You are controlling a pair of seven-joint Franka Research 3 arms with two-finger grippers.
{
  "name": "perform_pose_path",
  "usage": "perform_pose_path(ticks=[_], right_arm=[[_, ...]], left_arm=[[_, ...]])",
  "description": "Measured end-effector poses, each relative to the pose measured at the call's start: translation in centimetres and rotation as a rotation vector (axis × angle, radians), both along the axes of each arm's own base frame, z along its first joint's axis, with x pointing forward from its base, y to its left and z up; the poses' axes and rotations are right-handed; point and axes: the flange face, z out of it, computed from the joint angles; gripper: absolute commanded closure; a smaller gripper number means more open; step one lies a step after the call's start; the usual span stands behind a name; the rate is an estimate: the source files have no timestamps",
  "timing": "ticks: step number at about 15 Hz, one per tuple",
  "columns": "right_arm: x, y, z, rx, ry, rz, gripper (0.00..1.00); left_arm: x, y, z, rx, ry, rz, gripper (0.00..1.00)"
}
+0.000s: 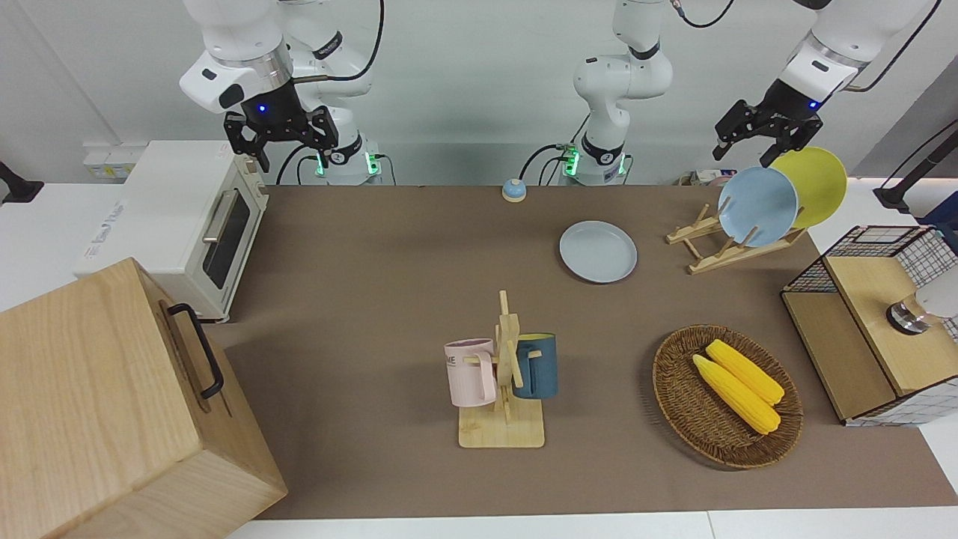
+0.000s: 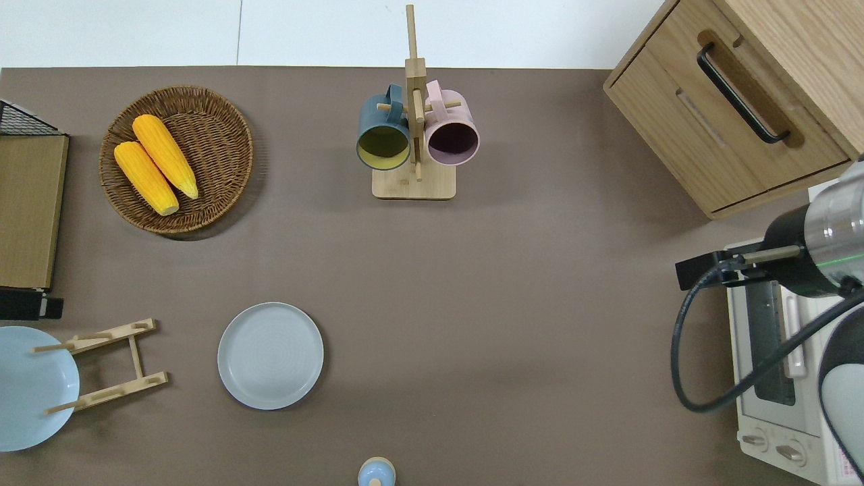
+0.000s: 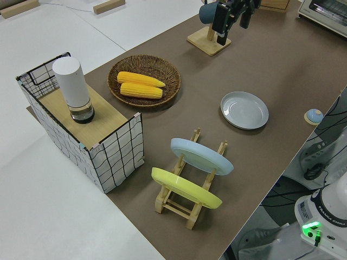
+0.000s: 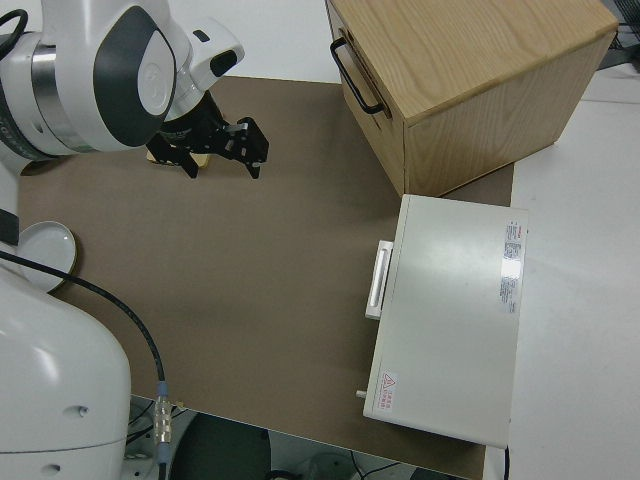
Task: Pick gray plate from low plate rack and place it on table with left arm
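The gray plate [image 1: 598, 251] lies flat on the table [image 1: 389, 254], beside the low plate rack [image 1: 711, 251] toward the right arm's end. It also shows in the overhead view [image 2: 270, 356] and the left side view [image 3: 244, 110]. The rack [image 2: 111, 368] holds a sky-blue plate [image 1: 757, 206] and a yellow plate [image 1: 817, 186] on edge. My left gripper [image 1: 757, 142] is open and empty, raised high in the air. It is at the left arm's end of the table, above the rack. My right arm is parked, its gripper [image 1: 278, 142] open.
A wicker basket [image 1: 677, 408] with two corn cobs, a wooden mug stand [image 1: 503, 419] with a pink and a dark blue mug, a wire-and-wood box [image 1: 868, 329], a white toaster oven [image 1: 187, 217], a wooden cabinet [image 1: 105, 404] and a small bell [image 1: 513, 190] stand on the table.
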Motion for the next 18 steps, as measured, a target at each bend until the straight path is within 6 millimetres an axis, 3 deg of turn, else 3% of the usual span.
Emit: perform_pose_path(ticks=[3, 7, 13, 18], right_arm=[[0.0, 0.0, 0.0, 0.000, 0.000, 0.000, 0.011], [0.0, 0.0, 0.0, 0.000, 0.000, 0.000, 0.011], [0.0, 0.0, 0.0, 0.000, 0.000, 0.000, 0.011], [0.0, 0.0, 0.0, 0.000, 0.000, 0.000, 0.013]], left_arm=[[0.4, -1.6, -0.6, 0.039, -0.007, -0.024, 0.01], [1.2, -1.8, -3.0, 0.044, -0.027, -0.027, 0.01], [1.4, -3.0, -4.9, 0.045, -0.046, -0.053, 0.00], [0.9, -3.9, -5.2, 0.045, -0.042, -0.070, 0.00]])
